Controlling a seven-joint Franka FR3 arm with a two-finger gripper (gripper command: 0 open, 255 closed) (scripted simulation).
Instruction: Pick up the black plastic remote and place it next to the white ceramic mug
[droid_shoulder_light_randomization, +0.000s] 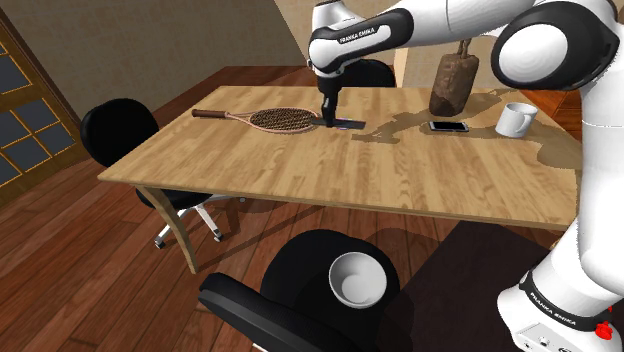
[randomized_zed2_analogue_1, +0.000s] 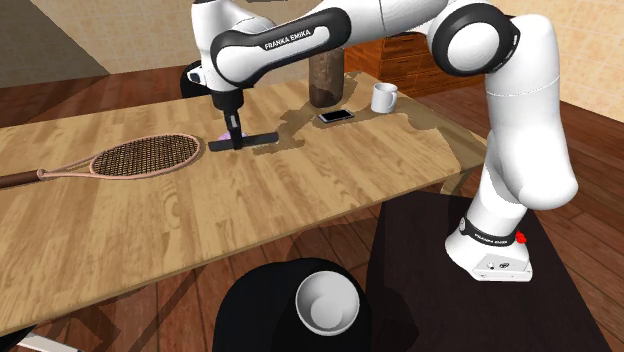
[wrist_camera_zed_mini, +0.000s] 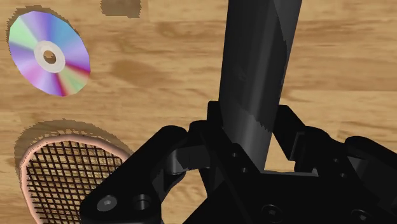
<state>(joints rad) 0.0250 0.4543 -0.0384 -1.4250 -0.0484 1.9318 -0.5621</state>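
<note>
Shoulder view: the black gripper (droid_shoulder_light_randomization: 330, 113) is clamped on the black remote (droid_shoulder_light_randomization: 345, 124) close to the far edge of the wooden desk (droid_shoulder_light_randomization: 300, 170), just beside the head of a racket (droid_shoulder_light_randomization: 280, 120). Whether the remote rests on the wood or hangs just above it cannot be told. Along that far edge, toward the shoulder view's right, lie a phone (droid_shoulder_light_randomization: 448, 127), a brown object (droid_shoulder_light_randomization: 453, 82) standing behind it, and the white mug (droid_shoulder_light_randomization: 515, 118) near the corner, well apart from the remote. A white bowl (droid_shoulder_light_randomization: 357, 278) sits on a black chair (droid_shoulder_light_randomization: 290, 265) by the near edge.

Second exterior view: the gripper (randomized_zed2_analogue_1: 233, 130) grasps the remote (randomized_zed2_analogue_1: 243, 141), which lies level. The racket (randomized_zed2_analogue_1: 130, 157) is at that view's left, the phone (randomized_zed2_analogue_1: 336, 116) and mug (randomized_zed2_analogue_1: 383, 97) toward the far right corner.

Wrist view: the fingers press both sides of the remote (wrist_camera_zed_mini: 254, 76), which runs away from the gripper (wrist_camera_zed_mini: 248, 149). A rainbow-sheened disc (wrist_camera_zed_mini: 49, 56) lies flat on the desk (wrist_camera_zed_mini: 165, 70), near the racket's netted head (wrist_camera_zed_mini: 63, 175).
</note>
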